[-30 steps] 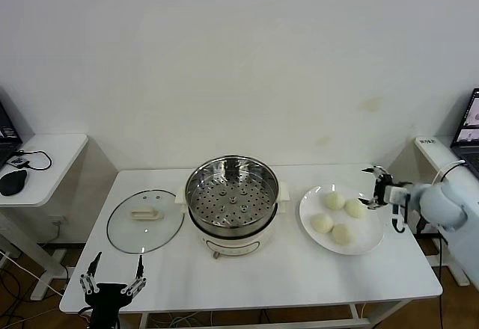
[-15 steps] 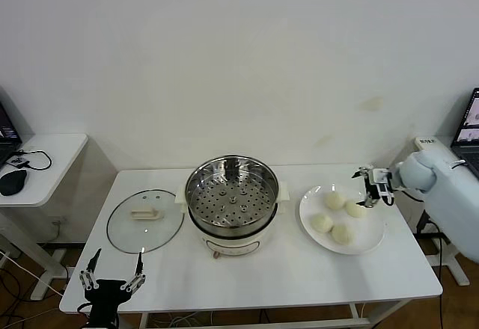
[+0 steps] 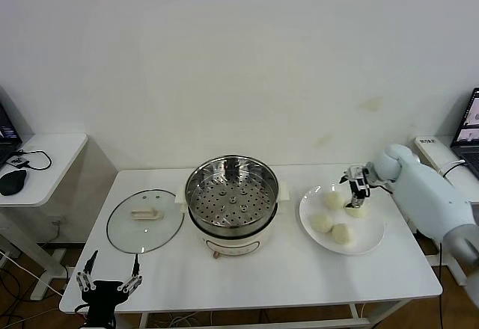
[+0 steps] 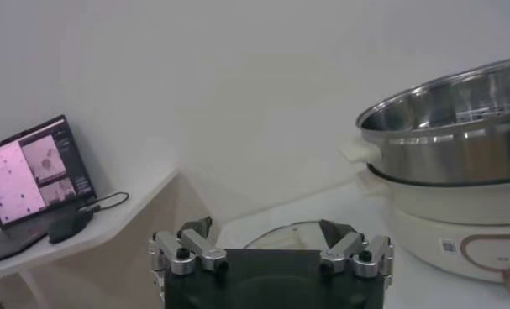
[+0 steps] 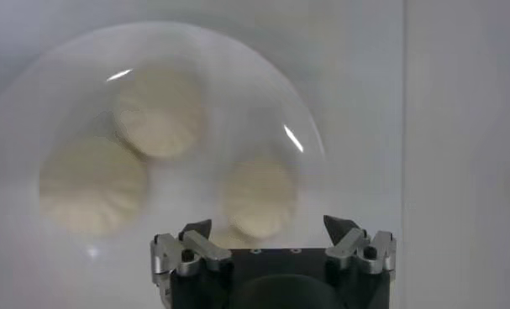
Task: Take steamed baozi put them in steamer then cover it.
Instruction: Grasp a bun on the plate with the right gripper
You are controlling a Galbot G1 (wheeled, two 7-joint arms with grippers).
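- Step in hand: first pick. All four steamed baozi [image 3: 333,215] sit on the white plate [image 3: 372,241], just right of the steamer [image 3: 232,203]; none in the steamer yet.
- Right gripper [image 3: 355,188] hangs over the plate's far side, above the far-right bun [image 3: 357,210], fingers spread wide, holding nothing.
- Right wrist view: right gripper [image 5: 274,243] looks straight down on the plate [image 5: 61,75]; three buns clear, a fourth peeks out at the gripper body's edge. The nearest clear bun [image 5: 256,196] lies between the two open fingertips but below them, no contact seen.
- Steamer stands mid-table, uncovered, perforated tray bare, so it looks ready to take buns.
- Glass lid [image 3: 144,220] lies flat on the table just left of the steamer, cream handle up, untouched.
- Left gripper [image 3: 110,281] is parked at the table's front edge, well left of and nearer than the steamer, below the lid; fingers open and empty. Left wrist view shows the same open fingers [image 4: 272,248] with the steamer [image 4: 452,117] beyond.
- Next move, as I judge it: lower the right gripper so the fingers straddle one bun, close gently, lift, carry left over the steamer rim.
- Needs: light grip since the dough looks soft, and clearance from neighbouring buns, which sit close together.
- Cover step comes last.
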